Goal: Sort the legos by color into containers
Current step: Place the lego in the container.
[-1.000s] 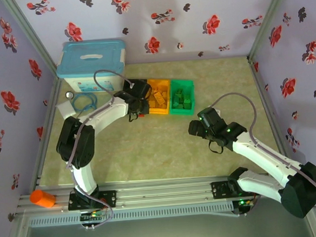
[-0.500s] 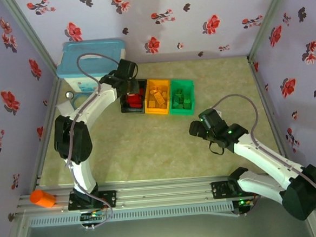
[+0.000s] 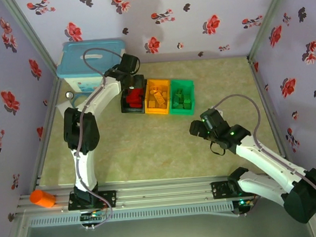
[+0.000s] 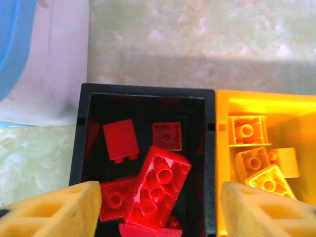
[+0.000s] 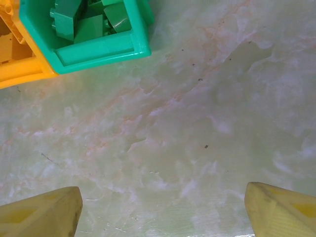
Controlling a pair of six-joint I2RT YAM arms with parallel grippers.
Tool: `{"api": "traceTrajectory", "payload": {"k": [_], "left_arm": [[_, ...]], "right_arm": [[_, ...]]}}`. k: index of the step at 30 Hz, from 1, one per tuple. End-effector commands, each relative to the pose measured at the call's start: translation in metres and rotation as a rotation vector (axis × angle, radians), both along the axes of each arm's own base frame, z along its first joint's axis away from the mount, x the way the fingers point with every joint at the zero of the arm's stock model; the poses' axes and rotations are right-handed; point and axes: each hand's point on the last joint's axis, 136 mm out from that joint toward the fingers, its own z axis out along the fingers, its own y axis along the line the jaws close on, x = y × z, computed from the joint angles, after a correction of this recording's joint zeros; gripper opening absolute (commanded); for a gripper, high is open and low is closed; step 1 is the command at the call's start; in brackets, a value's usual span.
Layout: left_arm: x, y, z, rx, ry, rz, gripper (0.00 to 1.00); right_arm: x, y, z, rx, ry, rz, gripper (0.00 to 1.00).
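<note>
Sorting looked done: reds (image 4: 163, 182) in the black bin (image 4: 148, 91), yellows (image 4: 254, 163) in the orange bin (image 4: 261, 96) beside it, greens (image 5: 79, 19) in the green bin (image 5: 98, 52) beyond; both my jaws stood apart, empty.

Even soft light, glare on orange bin (image 4: 266, 104)

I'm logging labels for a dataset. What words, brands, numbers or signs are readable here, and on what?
None readable: the red legos, black bin, orange bin and green bin show no lettering; any print on the white box is too blurred to read.
</note>
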Motion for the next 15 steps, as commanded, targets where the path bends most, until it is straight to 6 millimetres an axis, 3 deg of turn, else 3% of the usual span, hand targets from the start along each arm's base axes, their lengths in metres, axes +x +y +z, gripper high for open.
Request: {"api": "traceTrajectory", "payload": {"k": [1, 9, 15], "left_arm": [[0.001, -0.001, 0.023, -0.027, -0.035, -0.024, 0.69], [-0.026, 0.007, 0.046, -0.079, -0.082, -0.028, 0.72], [-0.06, 0.024, 0.066, -0.102, -0.16, -0.038, 0.78]], "right_arm": [[-0.004, -0.013, -0.005, -0.028, 0.007, -0.041, 0.86], [-0.002, -0.01, -0.003, -0.019, 0.001, -0.034, 0.86], [0.002, -0.011, 0.007, -0.04, -0.026, -0.023, 0.9]]}}
